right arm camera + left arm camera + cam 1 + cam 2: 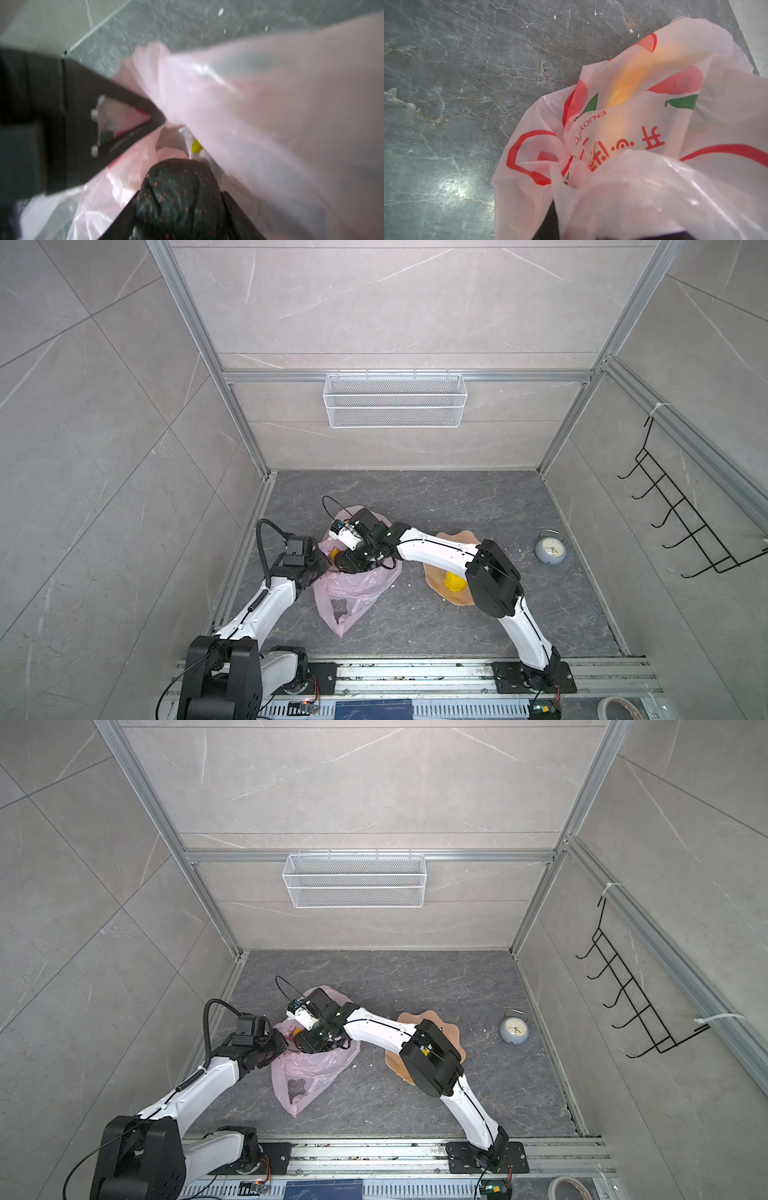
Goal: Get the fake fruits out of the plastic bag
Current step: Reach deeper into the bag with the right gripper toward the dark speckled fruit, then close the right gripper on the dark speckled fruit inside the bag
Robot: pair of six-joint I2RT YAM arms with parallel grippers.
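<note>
The pale-pink plastic bag (pixel 353 587) (pixel 309 1069) lies crumpled on the grey floor at the left, handles toward the front. My left gripper (pixel 326 568) (pixel 284 1046) is shut on the bag's rim, and its black finger (pixel 124 118) holds the film up. My right gripper (pixel 347 564) (pixel 179 196) reaches into the mouth and is shut on a dark, red-speckled fake fruit (pixel 178 185). A small yellow fruit (pixel 196 145) (pixel 332 554) lies deeper inside. A long yellow shape (pixel 633 83) shows through the printed film. Another yellow fruit (pixel 454 581) sits on the peach plate (pixel 434 578).
The right arm's elbow hangs over the peach plate (pixel 411 1021). A pale-blue alarm clock (pixel 550 551) (pixel 514 1031) stands at the right. A white wire basket (pixel 395 400) hangs on the back wall and a black hook rack (pixel 681 522) on the right wall.
</note>
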